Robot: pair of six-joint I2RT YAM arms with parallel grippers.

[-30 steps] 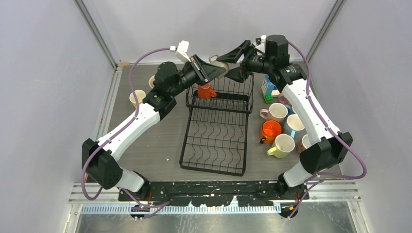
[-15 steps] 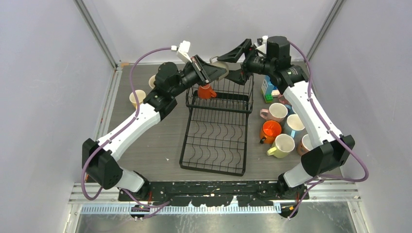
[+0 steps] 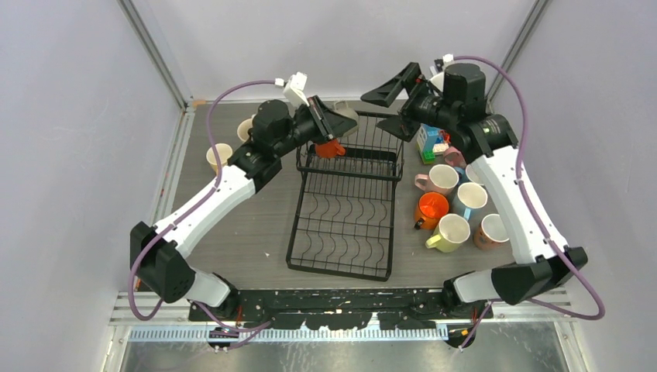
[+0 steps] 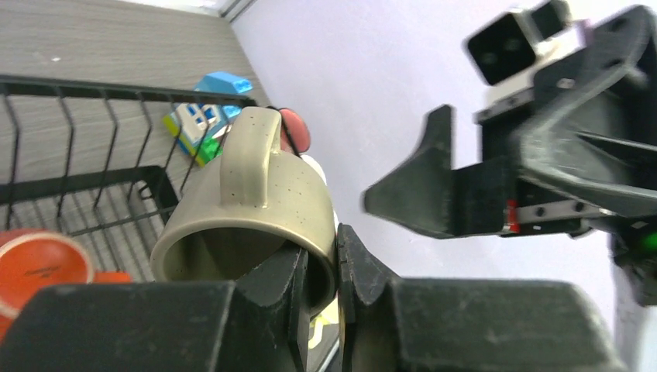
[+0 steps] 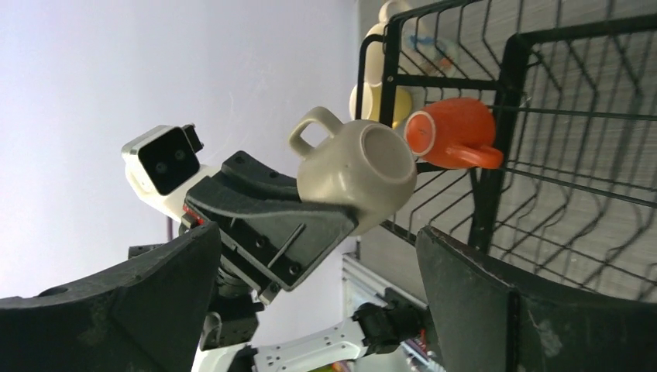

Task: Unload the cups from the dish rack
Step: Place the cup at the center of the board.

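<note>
Grey-beige mug (image 3: pixel 342 116): in the air over the far-left corner of the rack's basket end, tipped on its side. In the left wrist view its handle points up and its mouth faces the camera.
Grip on it: the left gripper (image 4: pixel 321 267) is clamped on the mug's rim, one finger inside the wall and one outside.
Orange mug (image 3: pixel 331 147): in the basket section, on its side, just below the held mug.
Dish rack (image 3: pixel 297 221): mid-table, basket end far, wavy flat tray near; no cup on the tray.
Left arm: runs from its near-left base diagonally forward, with the wrist turned right at the basket's far-left corner.
Right arm: climbs the right side of the table and bends left at the top, its wrist high beside the basket's far-right corner.
Right gripper (image 3: pixel 387 105): fingers spread wide, pointing left at the held mug, clear of it and holding nothing.
Cups on the right (image 3: pixel 451 231): pink, orange, light blue, yellow and a few more stand close together on the table (image 3: pixel 256 232), right of the rack.
Cream cups (image 3: pixel 219 157): two stand upright at the far left.
Toy-block figure (image 3: pixel 428 142): just right of the basket.
</note>
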